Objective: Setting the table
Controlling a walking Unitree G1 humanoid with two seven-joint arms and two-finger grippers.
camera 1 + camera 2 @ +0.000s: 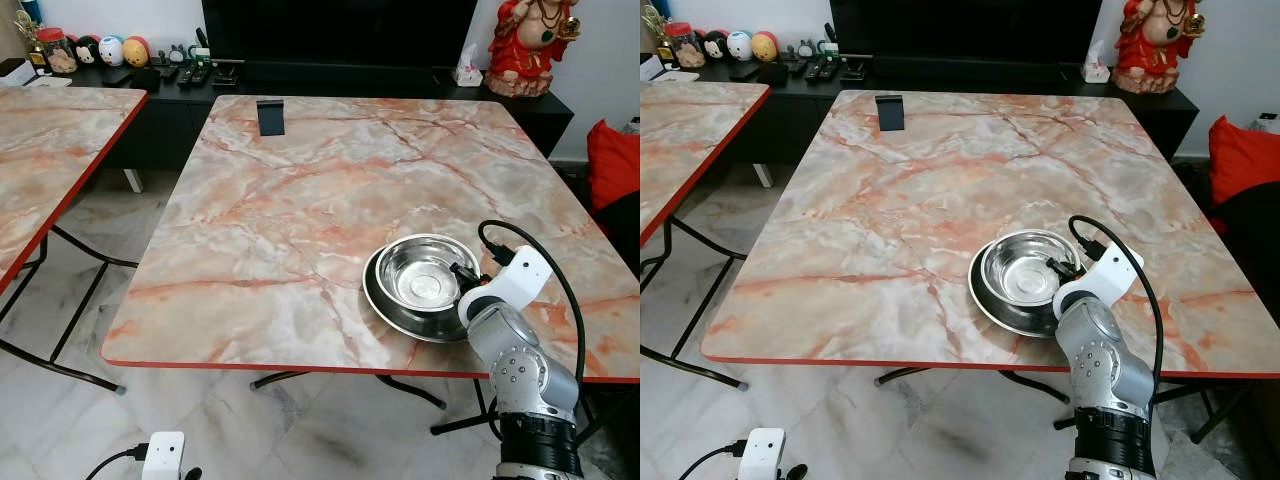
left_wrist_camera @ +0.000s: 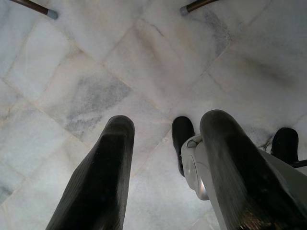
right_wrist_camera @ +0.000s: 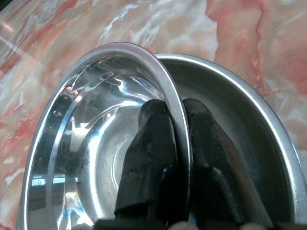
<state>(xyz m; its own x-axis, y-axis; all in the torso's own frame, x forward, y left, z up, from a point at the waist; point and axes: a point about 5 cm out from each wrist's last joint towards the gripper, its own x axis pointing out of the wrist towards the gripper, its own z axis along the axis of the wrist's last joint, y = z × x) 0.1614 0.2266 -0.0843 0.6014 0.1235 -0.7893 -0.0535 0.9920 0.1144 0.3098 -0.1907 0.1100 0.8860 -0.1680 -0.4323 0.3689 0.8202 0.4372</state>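
A shiny steel bowl (image 1: pixel 425 272) sits inside a wider steel plate (image 1: pixel 385 304) near the front right of the marble table (image 1: pixel 300 200). My right gripper (image 3: pixel 178 120) is shut on the bowl's (image 3: pixel 96 143) rim, one finger inside the bowl and the other outside, over the plate (image 3: pixel 249 134). From the head, the right gripper (image 1: pixel 464 272) sits at the bowl's right edge, with the silver arm rising from below the table edge. My left gripper (image 2: pixel 165 139) hangs low over the marble floor with its fingers apart and nothing between them.
A dark phone stand (image 1: pixel 270 117) stands at the table's far edge. A second marble table (image 1: pixel 50 140) is to the left. A black TV cabinet (image 1: pixel 330 75) with remotes, toys and a red figurine (image 1: pixel 530 40) runs along the back wall. A red cushion (image 1: pixel 612 165) lies at right.
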